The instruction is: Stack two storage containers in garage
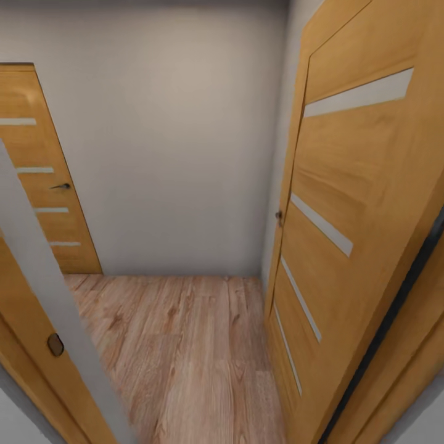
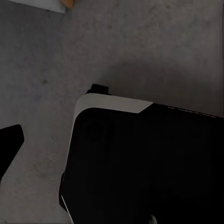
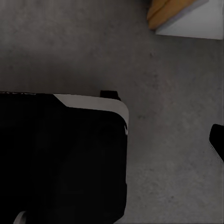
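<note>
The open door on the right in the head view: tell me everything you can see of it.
The open door is honey-coloured wood with visible grain, set with narrow pale stripes slanting across its face. A small dark handle sits at its far edge. It stands swung open, close to the camera, reaching from the top of the picture down to the light wood plank floor, beside the grey-white wall.

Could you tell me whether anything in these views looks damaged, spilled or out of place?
Nothing stands out. The head view shows a small hallway with a clean wood plank floor, a bare wall, a shut door at the left and an open door at the right. Both wrist views show unmarked grey concrete floor beneath the robot's dark base.
</note>
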Controlling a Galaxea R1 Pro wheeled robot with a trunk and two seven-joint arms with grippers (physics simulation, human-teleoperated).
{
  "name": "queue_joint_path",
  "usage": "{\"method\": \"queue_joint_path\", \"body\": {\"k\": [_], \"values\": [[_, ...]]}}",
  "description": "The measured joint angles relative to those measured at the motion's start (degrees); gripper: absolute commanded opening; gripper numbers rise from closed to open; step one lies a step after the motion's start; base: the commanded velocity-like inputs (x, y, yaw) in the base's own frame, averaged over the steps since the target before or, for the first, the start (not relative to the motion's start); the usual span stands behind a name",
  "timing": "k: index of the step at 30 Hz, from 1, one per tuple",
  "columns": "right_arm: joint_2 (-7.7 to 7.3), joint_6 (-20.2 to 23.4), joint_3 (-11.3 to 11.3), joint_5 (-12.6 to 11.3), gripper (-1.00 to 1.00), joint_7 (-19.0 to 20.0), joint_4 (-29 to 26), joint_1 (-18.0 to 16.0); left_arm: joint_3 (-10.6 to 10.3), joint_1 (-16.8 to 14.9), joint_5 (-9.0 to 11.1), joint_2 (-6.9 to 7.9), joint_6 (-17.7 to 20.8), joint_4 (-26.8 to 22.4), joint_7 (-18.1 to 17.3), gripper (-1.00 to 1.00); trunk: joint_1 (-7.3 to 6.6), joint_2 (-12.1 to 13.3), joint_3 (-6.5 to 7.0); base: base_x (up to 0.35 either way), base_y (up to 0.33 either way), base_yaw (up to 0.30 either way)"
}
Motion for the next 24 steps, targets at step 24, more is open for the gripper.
{"method": "queue_joint_path", "body": {"k": [24], "values": [[0.00,0.00,0.00,0.00,1.00,0.00,0.00,0.00,-0.02,0.00,0.00,-0.01,0.00,0.00,0.03,1.00,0.00,0.00,0.00,0.318,0.000,0.000]]}}
